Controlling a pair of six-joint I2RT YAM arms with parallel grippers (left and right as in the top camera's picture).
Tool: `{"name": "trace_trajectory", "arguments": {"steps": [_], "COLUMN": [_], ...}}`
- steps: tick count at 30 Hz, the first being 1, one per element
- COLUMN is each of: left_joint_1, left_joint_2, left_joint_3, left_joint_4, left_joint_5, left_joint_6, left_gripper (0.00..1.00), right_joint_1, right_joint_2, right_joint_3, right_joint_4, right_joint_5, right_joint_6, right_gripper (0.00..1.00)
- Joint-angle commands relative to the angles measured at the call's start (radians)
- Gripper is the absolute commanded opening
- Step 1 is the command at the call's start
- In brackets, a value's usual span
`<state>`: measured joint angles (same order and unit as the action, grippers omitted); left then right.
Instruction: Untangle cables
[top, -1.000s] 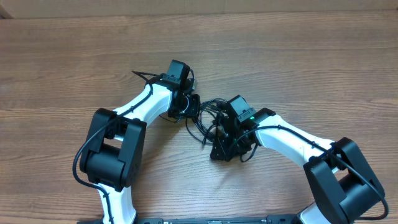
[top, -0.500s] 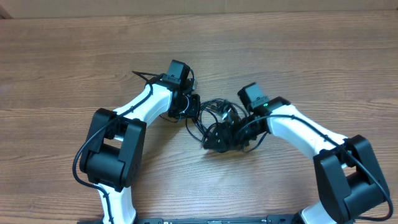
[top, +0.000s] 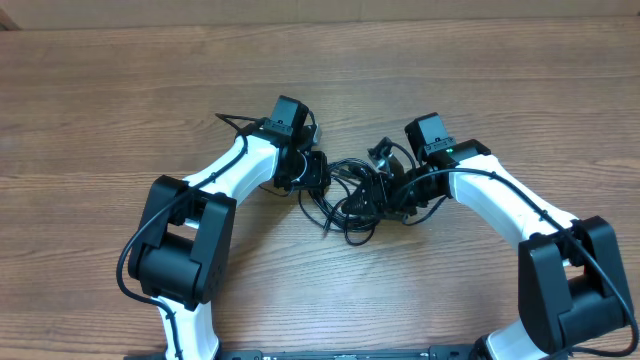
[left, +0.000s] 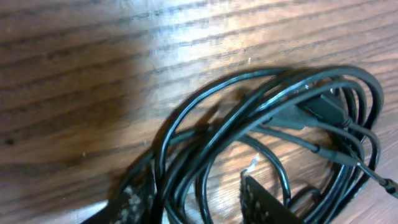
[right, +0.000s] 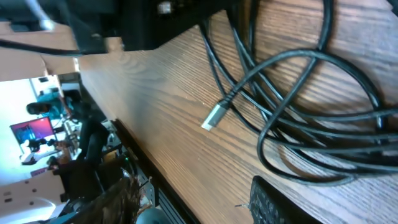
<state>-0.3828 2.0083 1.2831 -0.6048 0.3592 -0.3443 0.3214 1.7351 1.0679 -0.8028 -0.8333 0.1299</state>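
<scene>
Okay, the left arm (top: 235, 165) reaches in to the left edge of the cables (top: 350, 195), which sit in one knotted bunch on the desk (top: 120, 80), between the two wrists. The left fingers (left: 264, 202) stand apart low over the wood with several cords running through the gap; cannot tell from the wrist view whether they pinch any cord or just straddle them. They are likely placed there to anchor that side so the other side can be drawn away. Loops in the left wrist view cross each other several times, with a thicker black plug (left: 311, 112) buried among them, so the tangle looks far from sorted. At the front left of the bunch, a silver plug (right: 214, 116) lies on the desk with its tip clear of the loops, a loose end and probably the easiest to follow out. The right arm (top: 490, 195) comes in from the opposite side, its end at the right edge of the bunch. The right fingers (right: 280, 199) are parted. The opposed arms look set for pulling apart; the risk is tightening the knot.
</scene>
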Motion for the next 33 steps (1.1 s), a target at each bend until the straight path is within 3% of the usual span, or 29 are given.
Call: {"name": "trace_trajectory", "arguments": {"steps": [1, 7, 10, 22, 28, 33], "left_joint_1": [-0.033, -0.12, -0.141, -0.115, -0.115, -0.114], "left_joint_2": [0.032, 0.032, 0.032, 0.034, 0.034, 0.034], "left_joint_3": [-0.009, 0.116, 0.154, 0.098, 0.065, 0.069], "left_joint_4": [-0.069, -0.241, -0.289, -0.177, -0.058, -0.058], "left_joint_5": [-0.15, -0.426, -0.495, -0.456, -0.312, -0.32], "left_joint_6": [-0.01, -0.063, -0.095, -0.105, 0.015, 0.05], "left_gripper": [0.54, 0.6, 0.63, 0.61, 0.64, 0.57], "right_joint_1": [0.002, 0.002, 0.002, 0.004, 0.004, 0.004], "right_joint_2": [0.008, 0.008, 0.008, 0.008, 0.008, 0.008], "right_joint_3": [0.025, 0.025, 0.025, 0.021, 0.002, -0.005], "right_joint_4": [-0.023, -0.063, -0.064, -0.063, -0.06, -0.057], "right_joint_5": [0.084, 0.163, 0.172, 0.197, 0.197, 0.197], "right_joint_6": [-0.009, -0.057, -0.061, -0.061, -0.061, -0.062], "right_gripper": [0.56, 0.57, 0.58, 0.59, 0.6, 0.6]}}
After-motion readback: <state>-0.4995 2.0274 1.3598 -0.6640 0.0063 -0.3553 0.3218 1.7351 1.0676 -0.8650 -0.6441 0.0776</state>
